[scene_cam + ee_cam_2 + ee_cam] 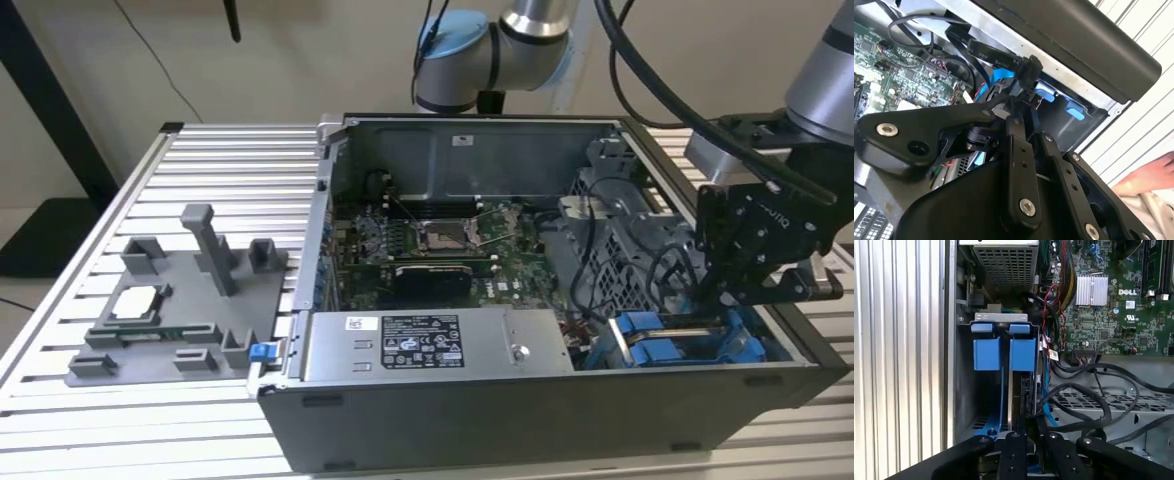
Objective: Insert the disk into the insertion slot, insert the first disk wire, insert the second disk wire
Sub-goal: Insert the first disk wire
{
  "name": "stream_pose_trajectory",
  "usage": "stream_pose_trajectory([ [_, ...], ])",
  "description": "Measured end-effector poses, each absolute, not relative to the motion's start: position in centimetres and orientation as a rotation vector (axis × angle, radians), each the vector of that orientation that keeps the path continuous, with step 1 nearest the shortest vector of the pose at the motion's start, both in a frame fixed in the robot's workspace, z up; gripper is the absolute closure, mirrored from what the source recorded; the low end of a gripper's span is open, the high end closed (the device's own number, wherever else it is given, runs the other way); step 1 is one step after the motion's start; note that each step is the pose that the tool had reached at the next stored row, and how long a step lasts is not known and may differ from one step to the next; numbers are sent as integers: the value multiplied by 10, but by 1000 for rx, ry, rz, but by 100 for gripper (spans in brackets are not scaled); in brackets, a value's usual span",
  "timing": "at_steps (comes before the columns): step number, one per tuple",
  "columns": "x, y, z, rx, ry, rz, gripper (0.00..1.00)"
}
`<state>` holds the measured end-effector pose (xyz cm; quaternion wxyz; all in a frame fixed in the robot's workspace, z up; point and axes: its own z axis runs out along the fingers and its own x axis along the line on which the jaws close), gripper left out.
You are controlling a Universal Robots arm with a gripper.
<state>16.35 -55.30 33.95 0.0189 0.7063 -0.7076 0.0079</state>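
Reaching with the tool (pixel 705 300) down into the open computer case (pixel 534 420) on the slatted desk (pixel 134 430), at the exterior view's 4 o'clock. Drawn nearly shut, in the second wrist view, on a black plug (pixel 1029 67) ending a flat black wire (pixel 989 56). In the first wrist view, can see the disk (pixel 1021 390) standing on edge inside the slot (pixel 1000 317), in its blue carrier, just beyond the tool's tips.
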Motion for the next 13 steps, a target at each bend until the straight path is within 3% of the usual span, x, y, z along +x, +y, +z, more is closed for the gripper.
stream_pose_trajectory([
  [13,161,-554,331,2193,-2196,25,100],
])
